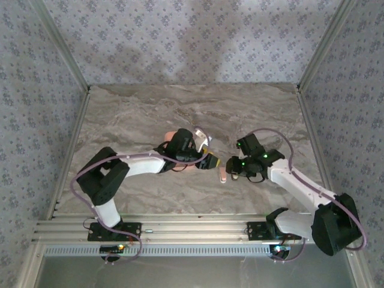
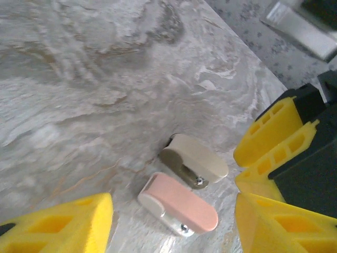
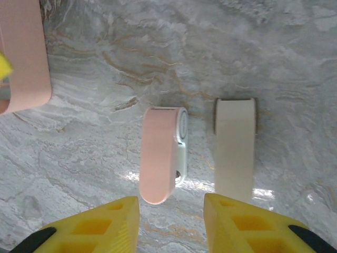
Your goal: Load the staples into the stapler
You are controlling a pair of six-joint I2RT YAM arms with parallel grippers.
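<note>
Two small staplers, one pink and one beige, lie side by side on the marble table. In the right wrist view the pink stapler (image 3: 160, 155) is left of the beige one (image 3: 235, 150). My left gripper (image 2: 174, 217) hangs open up and to the left of the pink stapler, neither yellow finger (image 2: 63, 226) touching it. My right gripper (image 3: 171, 221) is open just short of the pink stapler, nothing between its fingers. From above, both grippers (image 1: 210, 161) (image 1: 233, 163) meet near the staplers (image 1: 223, 174). The staples are out of view.
A salmon-orange tray (image 3: 23, 58) sits close by at the left, partly under the left arm. The right gripper's yellow fingers (image 2: 271, 134) stand close to the left gripper. Patterned walls enclose the table (image 1: 150, 114), with open marble behind the grippers.
</note>
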